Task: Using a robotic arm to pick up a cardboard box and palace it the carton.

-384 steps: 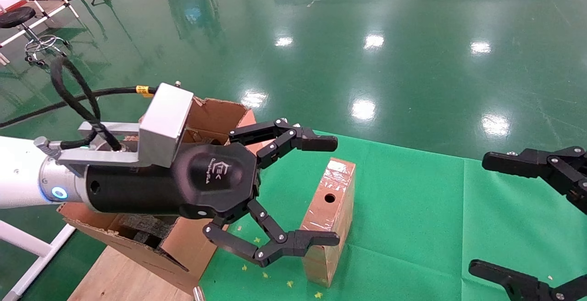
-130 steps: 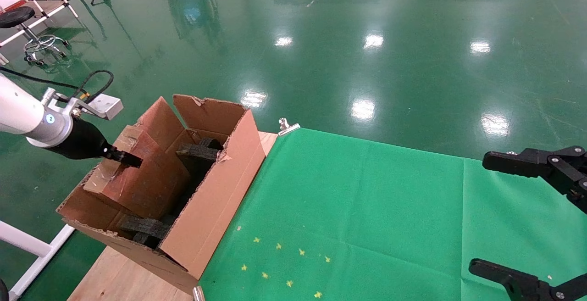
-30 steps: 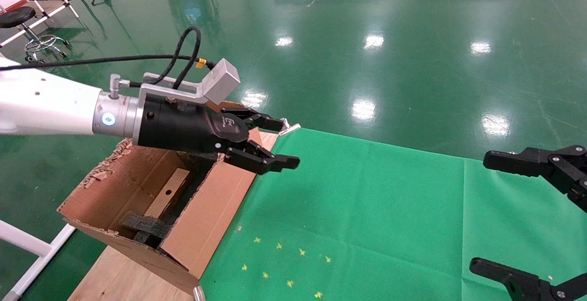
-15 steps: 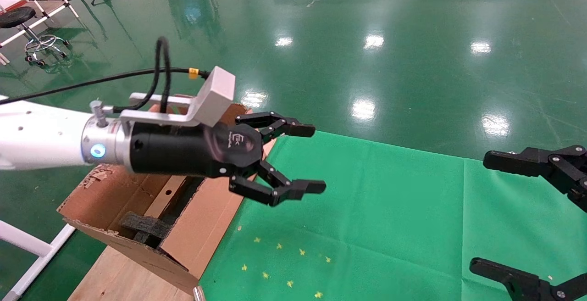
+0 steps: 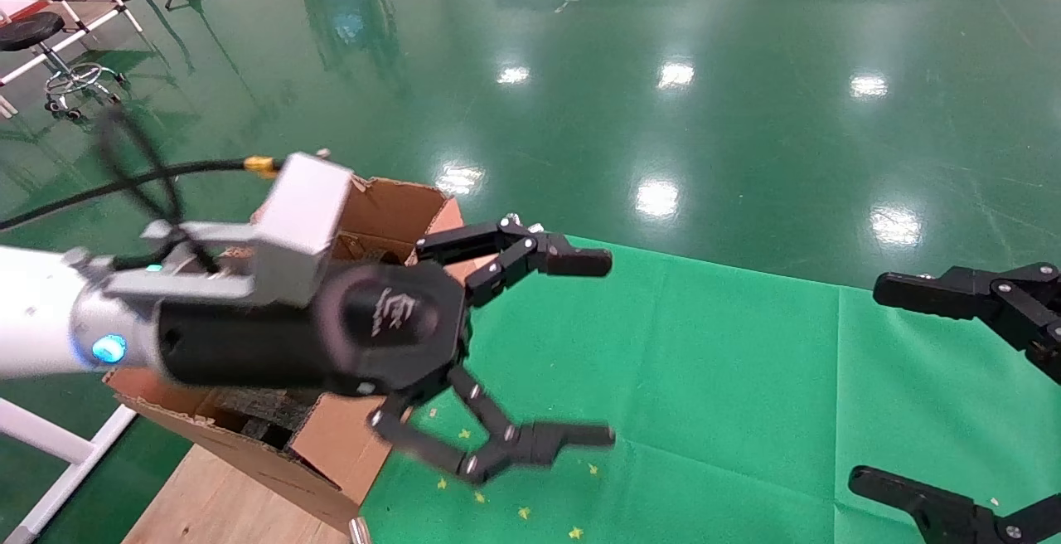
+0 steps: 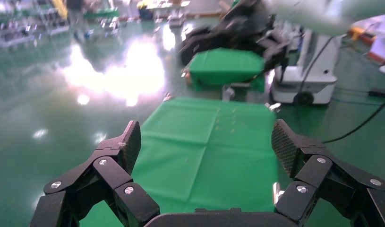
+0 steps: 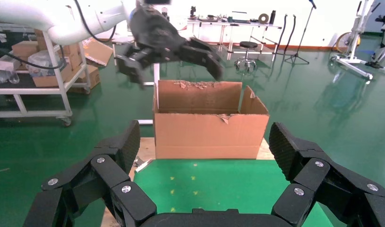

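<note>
Left gripper (image 5: 530, 353): fingers spread wide, nothing between them. It hangs over the near left part of the green cloth (image 5: 704, 395), just beside the carton (image 5: 331, 444).
Robotic arm (image 5: 50, 337): you see it reach in from the left across the carton's open top, and it covers most of the inside in the head view.
Right gripper (image 5: 953, 386): parked at the right edge over the cloth, fingers wide apart, empty.
Cardboard box: not visible in any view. You cannot tell where it lies; the cloth carries no box, so it is probably already inside the carton, behind the arm.
Progress: judged as placement done, with the left hand free of its load. Confirm the box's seat once the carton's inside shows.
Carton edges: the rim is ragged and torn; a black foam block (image 5: 257, 411) shows at the near end. Keep your wrist and its cable (image 5: 141, 179) off that rim.
Open room: the cloth ahead and to the right of the left hand is bare, apart from the parked right hand.
Table limit: the carton stands on a wooden board (image 5: 207, 502) at the left edge; beyond is floor (image 5: 663, 46).
</note>
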